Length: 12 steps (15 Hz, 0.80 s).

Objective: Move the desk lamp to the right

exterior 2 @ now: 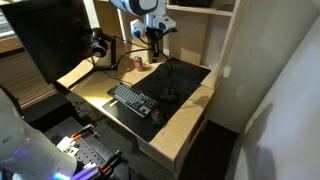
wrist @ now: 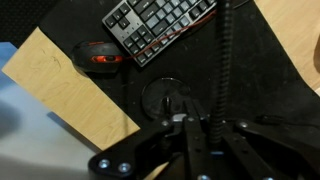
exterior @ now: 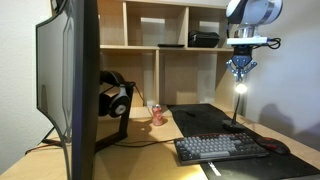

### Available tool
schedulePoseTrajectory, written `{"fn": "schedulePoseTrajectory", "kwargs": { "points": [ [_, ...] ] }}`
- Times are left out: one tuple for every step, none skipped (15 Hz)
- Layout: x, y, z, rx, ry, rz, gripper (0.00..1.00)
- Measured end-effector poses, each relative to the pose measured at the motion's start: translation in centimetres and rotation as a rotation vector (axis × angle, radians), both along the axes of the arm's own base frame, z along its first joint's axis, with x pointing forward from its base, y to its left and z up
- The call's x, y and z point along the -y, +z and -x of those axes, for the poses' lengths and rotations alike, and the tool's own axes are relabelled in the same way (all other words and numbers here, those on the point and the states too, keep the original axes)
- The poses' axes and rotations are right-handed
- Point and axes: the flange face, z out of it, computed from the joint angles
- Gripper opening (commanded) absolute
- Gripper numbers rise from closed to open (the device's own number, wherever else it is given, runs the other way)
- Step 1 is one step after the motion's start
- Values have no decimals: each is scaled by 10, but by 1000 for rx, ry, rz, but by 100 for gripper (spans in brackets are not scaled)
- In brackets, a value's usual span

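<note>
The desk lamp (exterior: 238, 105) is a slim black gooseneck with a glowing white head, and its round base stands on the black desk mat behind the keyboard. It also shows in an exterior view (exterior 2: 163, 75). In the wrist view its ribbed stem (wrist: 222, 58) runs up past my fingers, with the round base to the left. My gripper (exterior: 240, 68) sits at the top of the stem just above the glowing head, also seen in an exterior view (exterior 2: 153, 45). In the wrist view the gripper (wrist: 208, 122) is shut.
A keyboard (exterior: 222, 147) and a mouse (exterior: 276, 147) lie on the mat in front of the lamp; the wrist view shows the keyboard (wrist: 160, 25) and mouse (wrist: 100, 57). A monitor (exterior: 70, 85), headphones (exterior: 115, 95) and a red can (exterior: 157, 115) stand nearby. Shelves (exterior: 190, 45) rise behind.
</note>
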Motion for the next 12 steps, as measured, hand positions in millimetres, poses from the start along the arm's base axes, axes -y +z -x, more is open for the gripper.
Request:
{"fn": "schedulePoseTrajectory", "kwargs": {
  "points": [
    [5,5,-2,9,-18,2,0],
    [10,9,-4,18,-29,4,0],
    [14,14,-5,28,-37,6,0],
    [18,18,-6,37,-43,8,0],
    [22,23,-7,47,-47,10,0],
    [27,28,-8,57,-47,13,0],
    [33,33,-9,68,-44,16,0],
    [41,39,-9,78,-37,21,0],
    [51,45,-9,87,-28,29,0],
    [63,53,-9,98,-18,47,0],
    [75,60,-8,108,-6,67,0],
    [86,67,-7,117,8,83,0]
  ]
}}
